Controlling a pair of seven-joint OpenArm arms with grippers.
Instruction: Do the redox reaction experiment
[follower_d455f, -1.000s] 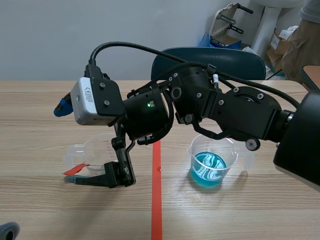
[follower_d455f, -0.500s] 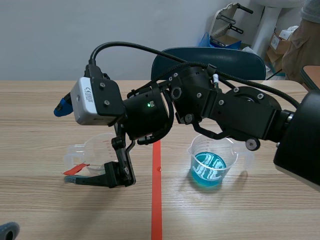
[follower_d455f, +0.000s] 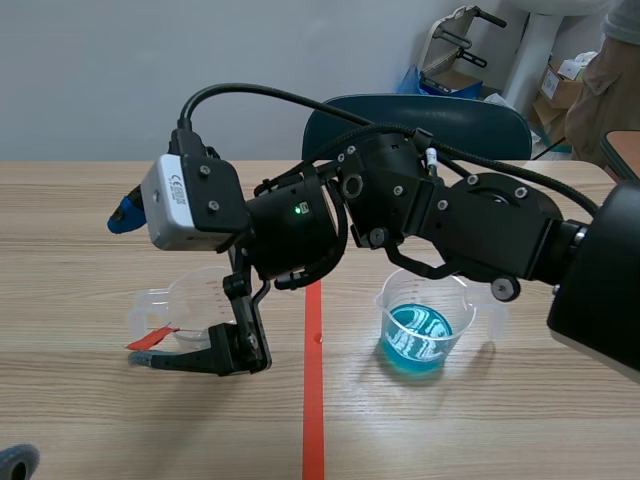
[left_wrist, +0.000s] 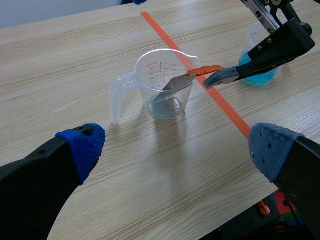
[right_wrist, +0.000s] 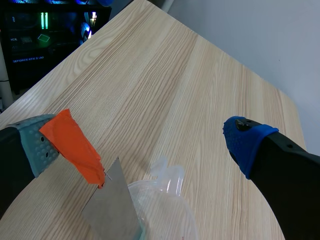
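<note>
A pale wooden table (follower_d455f: 80, 400) runs back to a plain grey wall, with a dark blue chair (follower_d455f: 450, 115) behind it.

At the near left, the left gripper (left_wrist: 177, 147) hovers low over the bare wood. Its two blue-padded fingers are spread wide and hold nothing.

Ahead of it stands a clear plastic measuring cup (left_wrist: 150, 85) with a handle, a spout and printed scale marks. A thin layer of faintly bluish liquid lies at its bottom.

A grey metal strip (left_wrist: 175, 82) slants down into this cup over the rim. Its upper end carries an orange tape tab (left_wrist: 205, 70).

The right arm reaches across from the right, past the orange-red tape line (follower_d455f: 313, 400). The fingers of the right gripper (right_wrist: 140, 145) stand far apart. The tab lies against the grey pad (right_wrist: 30, 145) of the lower finger, while the blue-padded finger (right_wrist: 247, 142) is well clear of it, so the strip is not clamped.

Right of the tape line, a second clear measuring cup (follower_d455f: 420, 335) holds bright blue liquid. It sits under the arm, well apart from the first cup.
</note>
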